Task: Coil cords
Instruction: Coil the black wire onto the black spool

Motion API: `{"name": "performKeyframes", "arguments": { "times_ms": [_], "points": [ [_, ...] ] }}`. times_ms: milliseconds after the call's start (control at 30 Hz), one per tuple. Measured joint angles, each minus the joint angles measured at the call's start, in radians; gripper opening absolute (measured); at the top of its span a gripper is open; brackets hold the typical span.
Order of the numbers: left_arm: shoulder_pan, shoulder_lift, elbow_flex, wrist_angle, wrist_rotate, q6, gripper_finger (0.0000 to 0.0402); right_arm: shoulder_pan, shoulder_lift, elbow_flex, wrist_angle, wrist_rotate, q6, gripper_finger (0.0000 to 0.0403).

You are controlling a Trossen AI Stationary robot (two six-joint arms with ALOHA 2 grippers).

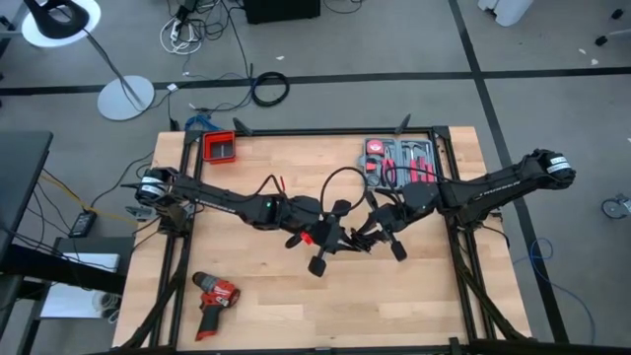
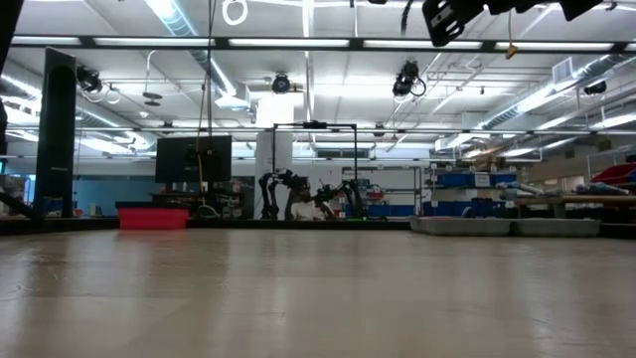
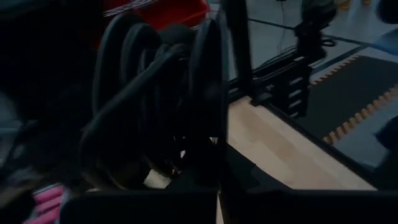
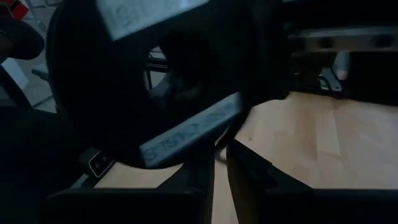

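Observation:
The thin black cord [image 1: 343, 183] rises in a loop toward the table's far edge from where my two grippers meet at mid-table. In the left wrist view it shows as several bunched coils [image 3: 155, 106]. My left gripper [image 1: 325, 240] is shut on the coils. My right gripper [image 1: 378, 230] faces it closely and is nearly shut, with a thin strand [image 4: 219, 148] at its fingertips. Both grippers are well above the table. In the low view only a dark gripper part [image 2: 457, 15] shows, at the top. My left gripper holds the bunched coils, several strands together [image 3: 208, 124], pinched between its two fingers, coming level from the table's left. The coils stand upright, clear of the table. My right gripper comes level from the table's right. A thin strand of the cord [image 4: 219, 148] sits at its fingertips. The left gripper close in front hides the rest, so which part of the cord it has cannot be told.
A red drill [image 1: 215, 296] lies near the table's front left. A red bin [image 1: 220, 148] stands at the far left. An open tool case [image 1: 399, 163] sits at the far right. A thicker black cable ring [image 1: 268, 89] lies on the floor beyond the table.

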Motion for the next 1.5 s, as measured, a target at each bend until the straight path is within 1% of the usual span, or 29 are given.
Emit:
{"name": "performKeyframes", "arguments": {
  "times_ms": [100,300,433,767,867,1000,1067,1200,1300,1400,1500],
  "points": [
    [0.002,0.000,0.000,0.004,-0.026,0.000,0.0000,0.001,0.000,-0.014,0.019,0.000,0.001,0.0044],
    [0.001,0.000,0.000,0.021,-0.028,0.003,0.0000,0.001,0.000,-0.121,0.208,0.009,0.027,0.0041],
    [0.001,0.000,0.000,0.026,-0.023,0.003,0.0000,0.000,0.000,-0.149,0.281,0.016,0.027,0.0041],
    [-0.001,0.000,0.000,0.032,-0.017,0.000,0.0000,-0.001,-0.001,-0.149,0.226,0.055,0.016,0.0039],
    [-0.005,0.000,0.000,0.034,-0.016,-0.001,0.0000,-0.001,-0.006,-0.149,0.172,0.114,-0.010,0.0037],
    [-0.015,0.000,0.000,0.038,-0.015,-0.002,0.0000,0.008,-0.008,-0.150,0.129,0.164,-0.035,0.0036],
    [-0.020,0.000,0.000,0.038,-0.015,-0.006,0.0000,0.015,-0.009,-0.155,0.133,0.183,-0.043,0.0036],
    [-0.033,0.000,0.000,0.043,-0.011,-0.028,0.0000,0.024,-0.010,-0.207,0.186,0.211,-0.045,0.0036],
    [-0.050,0.001,-0.001,0.066,-0.009,-0.048,0.0000,0.025,-0.010,-0.280,0.310,0.214,-0.030,0.0036],
    [-0.070,0.002,-0.002,0.109,-0.010,-0.061,0.0000,0.041,-0.010,-0.368,0.525,0.215,-0.034,0.0036],
    [-0.090,0.002,-0.002,0.160,-0.010,-0.064,0.0000,0.052,-0.010,-0.432,0.714,0.211,-0.074,0.0036]
  ]
}}
